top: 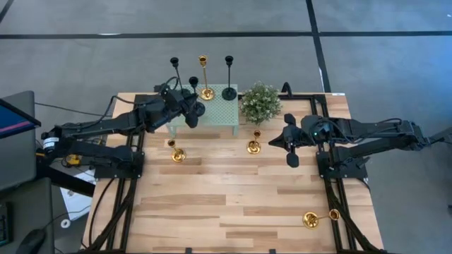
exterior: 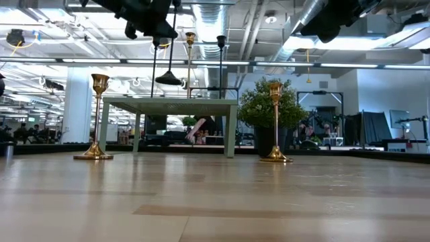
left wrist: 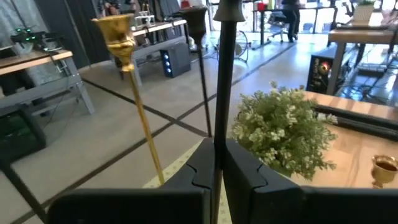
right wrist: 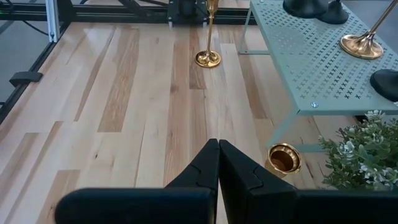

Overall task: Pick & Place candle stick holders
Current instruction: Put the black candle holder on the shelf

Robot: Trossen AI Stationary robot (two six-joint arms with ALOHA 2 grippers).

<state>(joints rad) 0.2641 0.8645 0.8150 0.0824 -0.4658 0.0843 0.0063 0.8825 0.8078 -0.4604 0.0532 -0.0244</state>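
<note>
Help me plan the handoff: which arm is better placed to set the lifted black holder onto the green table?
Left. Its pincer is shut on the black holder, hanging just above the green table. The right pincer waits shut and empty beyond the plant.

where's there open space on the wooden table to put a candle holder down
The widest bare wood lies between the two upright gold holders and the third gold holder near the right front corner. It is crowded at the back: the mint table, the plant and the left tool.
</note>
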